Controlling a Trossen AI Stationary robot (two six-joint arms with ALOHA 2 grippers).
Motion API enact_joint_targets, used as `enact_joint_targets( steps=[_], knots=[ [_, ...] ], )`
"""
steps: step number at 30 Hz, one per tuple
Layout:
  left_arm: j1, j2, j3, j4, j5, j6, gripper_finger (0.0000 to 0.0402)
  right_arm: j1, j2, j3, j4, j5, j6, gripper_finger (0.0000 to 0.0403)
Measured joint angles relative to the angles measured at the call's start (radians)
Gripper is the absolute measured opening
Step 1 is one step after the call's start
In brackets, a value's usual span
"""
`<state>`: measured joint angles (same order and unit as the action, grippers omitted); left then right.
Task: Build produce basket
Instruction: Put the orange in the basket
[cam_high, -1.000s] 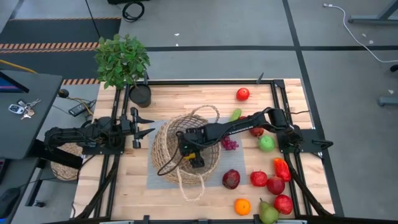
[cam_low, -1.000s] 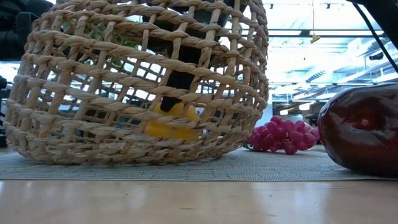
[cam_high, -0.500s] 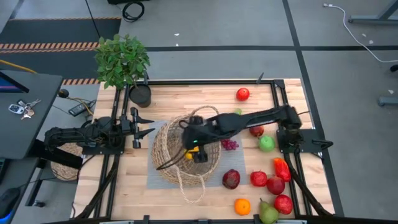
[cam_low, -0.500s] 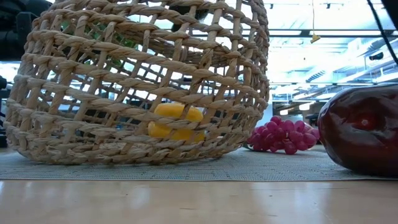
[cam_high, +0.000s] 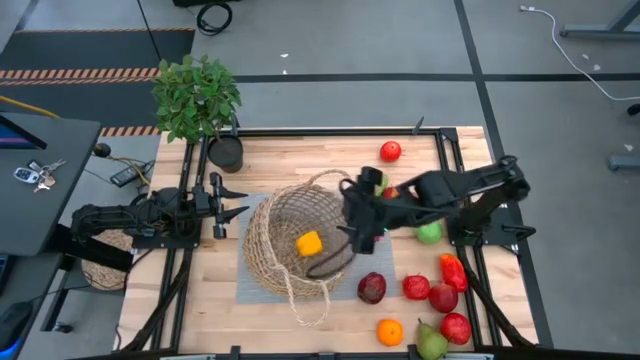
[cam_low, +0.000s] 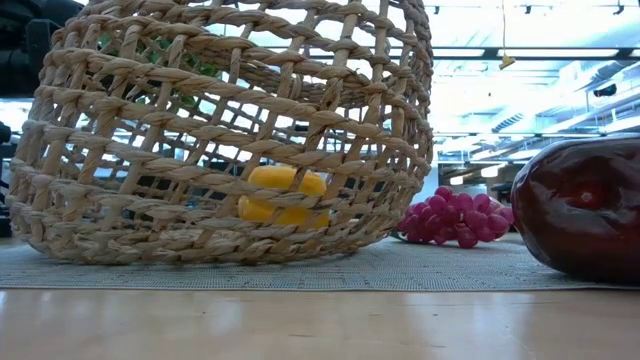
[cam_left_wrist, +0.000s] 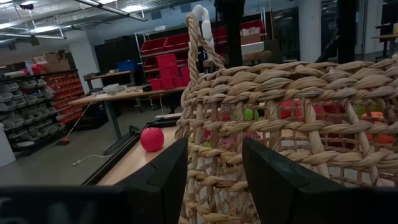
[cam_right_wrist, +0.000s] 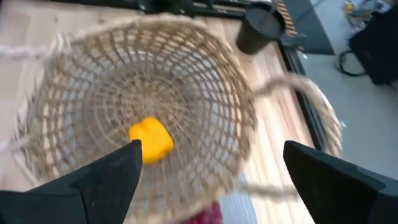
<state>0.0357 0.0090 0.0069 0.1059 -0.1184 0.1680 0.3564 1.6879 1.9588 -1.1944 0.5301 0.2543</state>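
The tan wicker basket (cam_high: 290, 245) stands on a grey mat (cam_high: 250, 292) at the table's middle, with one yellow pepper (cam_high: 309, 243) lying on its bottom (cam_right_wrist: 151, 140) (cam_low: 280, 195). My right gripper (cam_high: 358, 222) hovers open and empty above the basket's right rim (cam_right_wrist: 211, 149). My left gripper (cam_high: 236, 200) waits open just left of the basket (cam_left_wrist: 214, 155). The other produce lies loose on the table: a red apple (cam_high: 390, 151), a green apple (cam_high: 430, 233), a dark plum (cam_high: 371, 288), and purple grapes (cam_low: 455, 217).
Red apples (cam_high: 443, 297), a red pepper (cam_high: 452, 270), an orange (cam_high: 390, 332) and a pear (cam_high: 431, 343) cluster at the near right. A potted plant (cam_high: 200, 100) stands at the far left corner. The basket's loop handles (cam_high: 310, 300) stick out at its near and far sides.
My right gripper has risen out of the basket and drawn back toward the table's right edge, tipping less steeply downward. Its fingers stay open. The yellow pepper stays behind on the basket's bottom.
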Motion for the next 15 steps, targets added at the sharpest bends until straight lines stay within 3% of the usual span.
enact_joint_targets(
  steps=[4, 15],
  knots=[
    [0.000, 0.000, 0.000, 0.000, 0.000, 0.000, 0.0160, 0.050, -0.055, -0.090, -0.042, 0.044, 0.103, 0.0393],
    [0.000, 0.000, 0.000, 0.000, 0.000, 0.000, 0.0160, 0.113, -0.184, -0.418, -0.023, -0.047, 0.371, 0.0391]
  ],
)
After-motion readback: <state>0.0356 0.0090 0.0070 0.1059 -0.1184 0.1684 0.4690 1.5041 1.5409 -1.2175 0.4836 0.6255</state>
